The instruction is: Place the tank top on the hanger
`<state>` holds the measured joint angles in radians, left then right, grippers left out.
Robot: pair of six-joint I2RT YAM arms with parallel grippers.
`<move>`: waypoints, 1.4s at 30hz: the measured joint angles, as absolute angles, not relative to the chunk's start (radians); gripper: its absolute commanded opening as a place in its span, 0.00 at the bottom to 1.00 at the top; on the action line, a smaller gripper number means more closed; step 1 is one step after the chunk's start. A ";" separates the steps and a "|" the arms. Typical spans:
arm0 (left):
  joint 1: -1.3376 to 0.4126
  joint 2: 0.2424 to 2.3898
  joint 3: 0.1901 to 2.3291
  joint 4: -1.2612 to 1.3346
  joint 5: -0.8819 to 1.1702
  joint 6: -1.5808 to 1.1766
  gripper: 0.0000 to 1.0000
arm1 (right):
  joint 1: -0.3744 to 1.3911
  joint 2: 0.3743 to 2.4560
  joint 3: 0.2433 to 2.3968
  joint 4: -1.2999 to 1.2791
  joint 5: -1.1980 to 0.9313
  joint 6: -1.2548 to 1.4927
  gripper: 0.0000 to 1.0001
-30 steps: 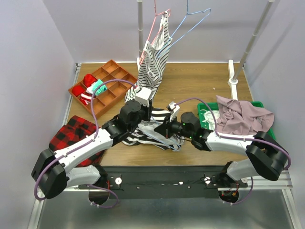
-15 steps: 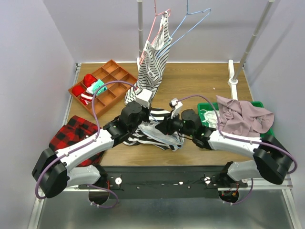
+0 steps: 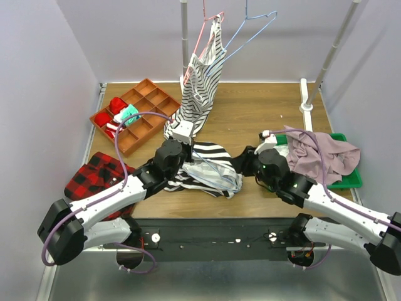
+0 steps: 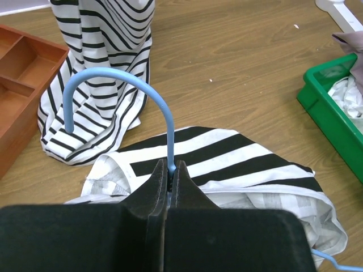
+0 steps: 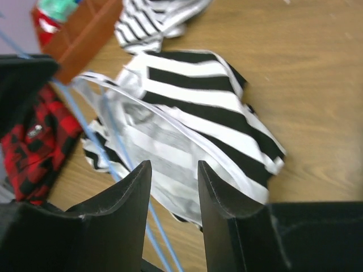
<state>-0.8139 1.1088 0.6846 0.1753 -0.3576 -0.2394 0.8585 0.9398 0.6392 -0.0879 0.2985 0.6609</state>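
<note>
The tank top (image 3: 210,157), with wide black and white stripes, lies crumpled on the table between the arms. It also shows in the left wrist view (image 4: 227,158) and the right wrist view (image 5: 210,107). The light-blue hanger (image 3: 216,172) lies in its folds. My left gripper (image 3: 187,149) is shut on the hanger's neck (image 4: 170,144), and the hook (image 4: 113,76) curves away in front of my left gripper (image 4: 171,165). My right gripper (image 3: 242,161) is open and empty, just right of the tank top. In its own view my right gripper (image 5: 173,167) hovers over the cloth and the hanger's blue wire (image 5: 85,127).
A finer-striped top (image 3: 200,81) hangs on a pink hanger from the rail, its hem on the table. A second blue hanger (image 3: 254,28) hangs beside it. A brown compartment tray (image 3: 141,110) and a red plaid cloth (image 3: 94,175) are at the left. A green bin (image 3: 348,180) with a mauve garment (image 3: 319,157) is at the right.
My right gripper has drawn back to the right, off the tank top, and its arm has swung out. My left gripper has closed on the hanger, almost without moving.
</note>
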 measured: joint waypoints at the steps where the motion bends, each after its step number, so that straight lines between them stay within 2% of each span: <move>1: -0.814 1.100 0.678 0.179 -0.367 -0.241 0.00 | 0.859 0.928 0.625 -0.109 0.310 0.677 0.45; 9: -0.816 1.073 0.671 0.199 -0.408 -0.257 0.00 | 0.859 0.965 0.516 -0.230 0.328 0.773 0.45; 15: -0.819 1.073 0.671 0.202 -0.417 -0.259 0.00 | 0.859 0.992 0.490 -0.229 0.327 0.796 0.45; 19: -0.818 1.076 0.671 0.202 -0.419 -0.260 0.00 | 0.859 1.036 0.489 -0.210 0.322 0.796 0.41; 22: -0.819 1.081 0.671 0.205 -0.421 -0.260 0.00 | 0.859 1.065 0.489 -0.204 0.318 0.797 0.29; 23: -0.819 1.083 0.671 0.207 -0.424 -0.260 0.00 | 0.859 1.069 0.488 -0.204 0.318 0.799 0.23; 24: -0.819 1.084 0.671 0.207 -0.427 -0.260 0.00 | 0.859 1.069 0.488 -0.204 0.319 0.804 0.13; 27: -0.820 1.085 0.671 0.212 -0.437 -0.260 0.00 | 0.859 1.053 0.488 -0.213 0.326 0.810 0.01; 42: -0.851 1.203 0.683 0.280 -0.565 -0.258 0.00 | 0.859 0.911 0.639 -0.412 0.343 0.768 0.01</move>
